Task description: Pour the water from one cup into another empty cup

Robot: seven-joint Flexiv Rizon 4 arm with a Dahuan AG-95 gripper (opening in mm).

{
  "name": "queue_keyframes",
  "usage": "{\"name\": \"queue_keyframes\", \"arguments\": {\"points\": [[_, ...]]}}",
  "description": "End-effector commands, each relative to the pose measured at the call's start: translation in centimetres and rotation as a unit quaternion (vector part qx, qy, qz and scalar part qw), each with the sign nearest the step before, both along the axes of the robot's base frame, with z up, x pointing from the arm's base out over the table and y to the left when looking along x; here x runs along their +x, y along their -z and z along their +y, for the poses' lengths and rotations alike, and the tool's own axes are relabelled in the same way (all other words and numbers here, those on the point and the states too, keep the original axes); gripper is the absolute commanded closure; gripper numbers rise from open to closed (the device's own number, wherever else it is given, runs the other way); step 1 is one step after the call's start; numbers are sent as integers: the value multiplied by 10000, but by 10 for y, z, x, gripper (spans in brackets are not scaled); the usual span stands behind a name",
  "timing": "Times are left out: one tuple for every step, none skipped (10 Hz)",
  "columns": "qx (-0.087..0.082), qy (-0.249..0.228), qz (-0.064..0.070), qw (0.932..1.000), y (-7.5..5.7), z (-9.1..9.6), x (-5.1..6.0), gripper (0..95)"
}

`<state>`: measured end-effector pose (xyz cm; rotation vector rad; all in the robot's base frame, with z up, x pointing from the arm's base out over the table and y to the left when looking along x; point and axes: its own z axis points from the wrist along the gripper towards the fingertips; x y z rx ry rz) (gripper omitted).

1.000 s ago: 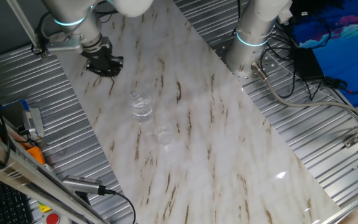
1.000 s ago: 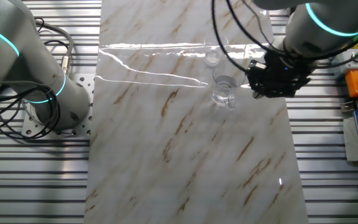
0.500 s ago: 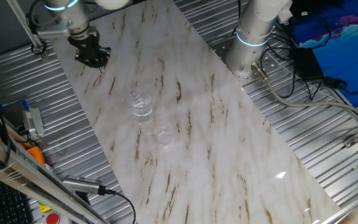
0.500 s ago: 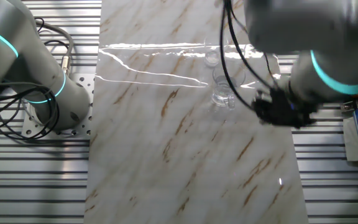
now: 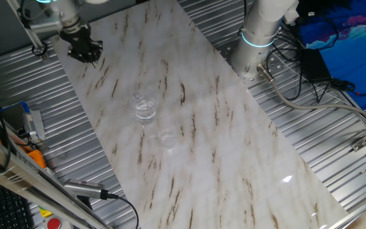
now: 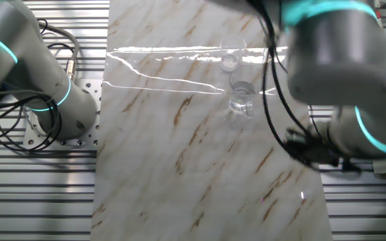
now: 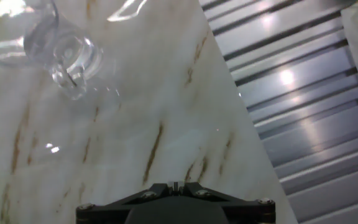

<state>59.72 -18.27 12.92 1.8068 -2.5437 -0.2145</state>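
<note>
Hand view: tumbler (image 7: 55, 53) stands well apart from the jaws, whose opening cannot be told.

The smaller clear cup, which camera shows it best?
One fixed view: the smaller cup stands alone, unobstructed, near the larger tumbler. The other fixed view shows it among glare. In the hand view I cannot pick it out.

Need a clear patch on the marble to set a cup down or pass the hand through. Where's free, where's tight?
Free: the long marble stretch from the smaller cup down to the table's near end, and the strip between the larger tumbler and the gripper. Tight: the gap between the two cups, which stand apart but close.
</note>
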Motion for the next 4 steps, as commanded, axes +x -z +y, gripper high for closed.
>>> {"name": "queue_keyframes", "arguments": {"points": [[-234, 61, -79, 9997, 3, -2, -5, 950], [-479, 109, -107, 9987, 2, -2, -5, 950], [-650, 214, -107, 9976, 2, -2, -5, 950], [-790, 382, -111, 9961, 2, -2, -5, 950]]}}
